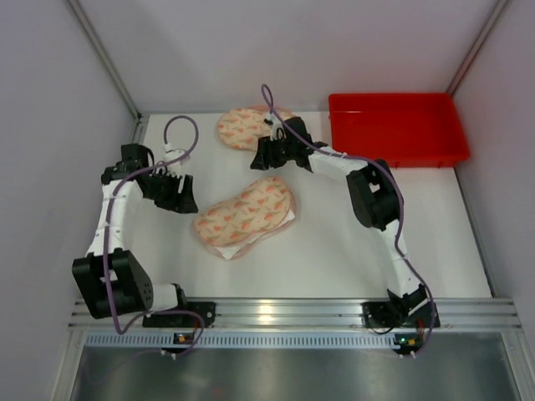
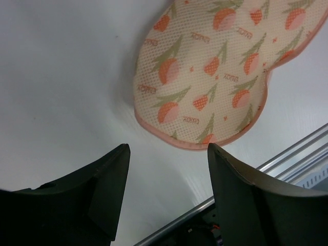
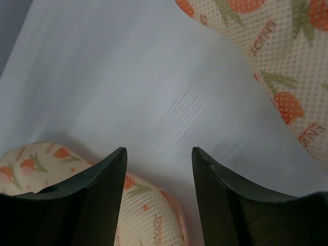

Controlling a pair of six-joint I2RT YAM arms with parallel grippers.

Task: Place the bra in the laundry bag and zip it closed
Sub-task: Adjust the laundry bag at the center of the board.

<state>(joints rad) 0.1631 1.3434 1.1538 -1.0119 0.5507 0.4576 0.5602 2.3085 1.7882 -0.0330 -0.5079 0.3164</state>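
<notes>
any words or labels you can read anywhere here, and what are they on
"ENJOY": small orange capitals repeated over the tulip-print mesh, clearest in the right wrist view.
Left wrist view: same small words, too blurred to read surely.
Top view: too small to read; the red bin shows no text.

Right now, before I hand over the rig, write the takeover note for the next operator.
Left tool: open, empty, just off the near tulip-print mesh piece.
Right tool: open, empty, between that and the far mesh piece.
A white layer shows under the near piece's edge; can't tell whether it is the bra.
Done: nothing confirmed. Left: bra in, zip closed.
</notes>
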